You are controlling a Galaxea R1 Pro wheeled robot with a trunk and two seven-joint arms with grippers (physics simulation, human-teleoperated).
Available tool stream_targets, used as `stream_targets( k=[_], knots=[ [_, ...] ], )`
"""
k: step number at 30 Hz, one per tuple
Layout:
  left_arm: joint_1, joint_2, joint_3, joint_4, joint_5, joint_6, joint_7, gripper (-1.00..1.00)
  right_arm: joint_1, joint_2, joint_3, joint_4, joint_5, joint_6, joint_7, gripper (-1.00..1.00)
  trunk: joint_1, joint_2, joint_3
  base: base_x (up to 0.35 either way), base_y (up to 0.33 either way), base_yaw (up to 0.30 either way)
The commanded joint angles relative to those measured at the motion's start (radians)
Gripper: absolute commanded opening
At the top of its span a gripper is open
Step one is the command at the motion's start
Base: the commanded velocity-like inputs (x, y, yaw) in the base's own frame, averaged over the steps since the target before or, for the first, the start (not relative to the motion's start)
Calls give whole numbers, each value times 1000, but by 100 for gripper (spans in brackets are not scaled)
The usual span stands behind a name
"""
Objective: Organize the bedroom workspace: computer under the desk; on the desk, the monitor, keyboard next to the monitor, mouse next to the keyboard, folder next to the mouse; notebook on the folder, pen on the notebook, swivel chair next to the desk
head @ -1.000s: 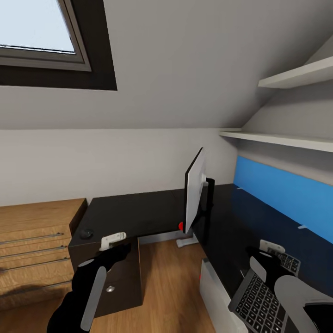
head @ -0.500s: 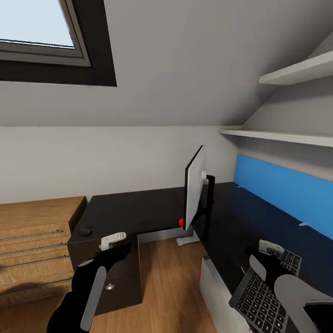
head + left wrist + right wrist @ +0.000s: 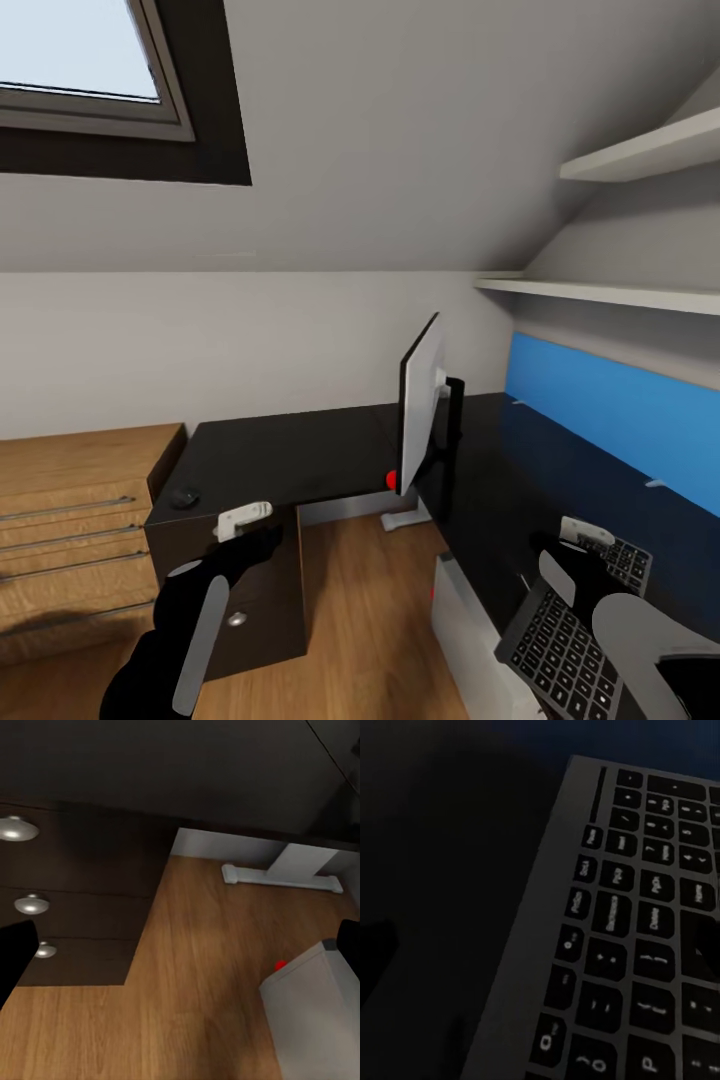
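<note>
On black desk [image 3: 300,455]: monitor [image 3: 420,405], mouse [image 3: 184,497] | right jaws open over keyboard [image 3: 565,640] | left unclear

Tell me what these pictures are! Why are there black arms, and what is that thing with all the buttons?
It is a robot in a computer-made bedroom. The big picture comes from a camera on its head, looking down over its two black arms. The other two pictures come from little cameras beside each pincer. The left pincer hangs over the wooden floor by the black desk; whether it is open is hard to tell. The right pincer is open over the button thing: a keyboard, lying on the desk. The right wrist picture shows its keys close up. On the desk stand a monitor, seen edge-on, and a small dark mouse. The pale box on the floor is the computer.
</note>
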Motion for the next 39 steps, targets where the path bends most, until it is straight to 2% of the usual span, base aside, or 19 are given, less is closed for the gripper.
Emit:
stream_targets(
  k=[1,8,22,39],
  knots=[
    [-1,0,1,-2,11,4,7,100,0,-1,8,-2,-5,7,-6,100,0,-1,-1,0,0,-95],
    [-1,0,4,-17,11,4,7,100,0,-1,8,-1,-5,8,-6,100,0,-1,0,0,0,-196],
    [-1,0,48,-41,12,5,6,100,0,0,10,-1,-5,10,-4,100,0,-1,0,0,0,-195],
    [-1,0,54,-45,12,4,4,100,0,5,19,-4,-4,2,2,100,0,-1,-5,13,5,-25]
  ],
)
